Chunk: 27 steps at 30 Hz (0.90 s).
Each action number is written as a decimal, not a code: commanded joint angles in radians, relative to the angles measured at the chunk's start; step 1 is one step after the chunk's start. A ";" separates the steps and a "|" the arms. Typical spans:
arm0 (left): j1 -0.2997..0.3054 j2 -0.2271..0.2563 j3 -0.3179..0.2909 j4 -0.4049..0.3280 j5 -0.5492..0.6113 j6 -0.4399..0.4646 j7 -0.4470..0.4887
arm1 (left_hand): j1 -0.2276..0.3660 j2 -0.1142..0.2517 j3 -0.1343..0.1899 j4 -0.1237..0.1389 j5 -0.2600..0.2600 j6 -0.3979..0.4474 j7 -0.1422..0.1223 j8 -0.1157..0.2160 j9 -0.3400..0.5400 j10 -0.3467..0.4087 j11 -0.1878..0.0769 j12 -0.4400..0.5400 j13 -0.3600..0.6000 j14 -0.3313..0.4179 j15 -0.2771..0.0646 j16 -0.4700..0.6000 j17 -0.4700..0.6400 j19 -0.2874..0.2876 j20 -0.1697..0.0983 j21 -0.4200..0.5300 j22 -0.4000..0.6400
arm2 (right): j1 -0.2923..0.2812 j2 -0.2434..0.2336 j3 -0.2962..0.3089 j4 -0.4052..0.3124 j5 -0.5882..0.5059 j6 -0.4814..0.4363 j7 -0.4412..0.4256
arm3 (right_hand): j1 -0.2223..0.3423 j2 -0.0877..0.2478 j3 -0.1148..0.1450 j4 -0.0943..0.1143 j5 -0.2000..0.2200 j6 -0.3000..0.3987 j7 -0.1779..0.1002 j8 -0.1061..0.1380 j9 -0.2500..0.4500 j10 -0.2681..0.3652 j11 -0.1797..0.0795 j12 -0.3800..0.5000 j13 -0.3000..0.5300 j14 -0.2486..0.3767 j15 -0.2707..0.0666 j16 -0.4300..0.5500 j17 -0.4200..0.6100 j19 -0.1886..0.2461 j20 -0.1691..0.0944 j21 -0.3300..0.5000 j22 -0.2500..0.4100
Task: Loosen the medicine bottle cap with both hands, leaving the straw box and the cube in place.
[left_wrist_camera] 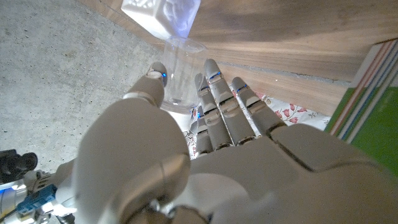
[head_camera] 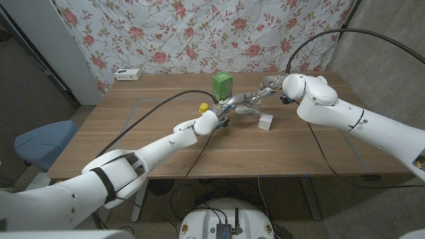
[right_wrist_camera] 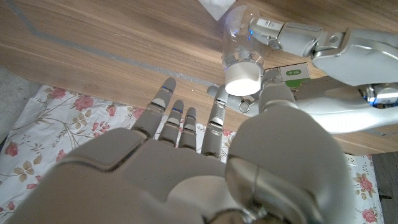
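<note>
We see our left robot hand (head_camera: 222,117) gripping the clear medicine bottle (right_wrist_camera: 241,43) mid-surface between green straw box (head_camera: 222,85) and white cube (head_camera: 266,121), our right robot hand (head_camera: 260,93) opening at its white cap (right_wrist_camera: 243,79)

The head view looks down from above over the whole table (head_camera: 166,143), arms entering at the bottom corners. Both wrist views sit close behind their own hands, seemingly inverted, and share the clear bottle (left_wrist_camera: 177,74) (right_wrist_camera: 241,43).

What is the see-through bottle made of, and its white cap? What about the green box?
The bottle looks like clear glossy plastic: the wood shows through it, with bright glints. Its cap seems matte white plastic, smooth and opaque. The green box looks like printed cardboard, with flat faces and sharp folded edges, though that's less certain.
</note>
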<state>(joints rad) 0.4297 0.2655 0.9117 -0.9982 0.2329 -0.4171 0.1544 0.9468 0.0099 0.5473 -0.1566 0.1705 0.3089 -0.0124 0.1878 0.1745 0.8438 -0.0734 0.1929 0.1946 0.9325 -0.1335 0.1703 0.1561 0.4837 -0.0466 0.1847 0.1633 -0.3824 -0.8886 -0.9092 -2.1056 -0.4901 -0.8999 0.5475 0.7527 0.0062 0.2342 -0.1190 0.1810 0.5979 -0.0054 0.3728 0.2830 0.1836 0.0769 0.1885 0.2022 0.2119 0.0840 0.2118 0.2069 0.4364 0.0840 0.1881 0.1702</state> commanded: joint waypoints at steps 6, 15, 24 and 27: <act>0.003 0.007 -0.001 -0.013 0.005 0.000 0.003 | 0.007 0.010 0.013 0.001 0.003 -0.002 -0.002 -0.001 0.003 0.076 -0.066 0.004 0.000 0.010 -0.070 0.004 0.005 -0.005 -0.027 0.001 0.002 | 0.027 -0.002 -0.028 -0.011 -0.036 -0.029 0.034 | -0.037 -0.011 -0.017 0.010 0.000 -0.010 0.010 -0.008 0.002 -0.009 0.008 0.000 0.005 -0.012 0.010 -0.003 0.004 -0.012 0.003 -0.001 0.003; 0.005 0.009 -0.003 -0.017 0.005 0.003 0.001 | 0.007 0.009 0.012 0.000 0.003 -0.001 -0.003 0.000 0.003 0.076 -0.068 0.004 0.000 0.010 -0.070 0.004 0.005 -0.005 -0.027 0.001 0.002 | 0.031 0.009 -0.033 0.003 -0.048 -0.032 0.035 | -0.058 -0.021 -0.027 0.015 0.002 0.006 0.011 -0.001 0.005 -0.005 0.009 0.004 0.005 -0.008 0.009 -0.001 0.004 -0.010 0.005 0.002 0.003; 0.001 0.005 -0.002 -0.009 0.003 0.001 -0.003 | 0.005 0.009 0.012 0.002 0.003 -0.002 -0.001 -0.001 0.003 0.077 -0.067 0.004 0.000 0.009 -0.068 0.003 0.005 -0.005 -0.028 0.001 0.002 | 0.035 0.012 -0.034 0.012 -0.045 -0.028 0.046 | -0.058 -0.021 -0.027 0.013 0.005 0.024 0.011 0.006 0.006 -0.001 0.010 0.006 0.005 -0.005 0.008 -0.001 0.002 -0.008 0.004 0.003 0.003; -0.001 0.003 -0.002 -0.004 0.002 0.000 -0.003 | 0.006 0.010 0.013 0.001 0.003 -0.001 -0.001 -0.001 0.003 0.078 -0.068 0.004 0.000 0.009 -0.069 0.004 0.005 -0.005 -0.028 0.001 0.002 | 0.036 0.011 -0.033 0.014 -0.042 -0.024 0.048 | -0.056 -0.019 -0.026 0.011 0.006 0.025 0.011 0.007 0.007 -0.001 0.010 0.007 0.005 -0.005 0.007 -0.001 0.002 -0.007 0.003 0.004 0.003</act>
<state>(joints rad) 0.4324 0.2726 0.9101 -1.0113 0.2373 -0.4170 0.1560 0.9469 0.0098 0.5542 -0.1581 0.1678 0.3089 -0.0124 0.1878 0.1745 0.8437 -0.0734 0.1891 0.1930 0.9324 -0.1335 0.1703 0.1562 0.4838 -0.0466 0.1847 0.1633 -0.3520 -0.8807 -0.9393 -2.1008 -0.5315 -0.9290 0.5853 0.6929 -0.0163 0.2108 -0.1048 0.1811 0.6130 0.0089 0.3738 0.2858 0.1784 0.0823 0.1886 0.2022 0.2031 0.0929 0.2108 0.2069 0.4252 0.0846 0.1882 0.1702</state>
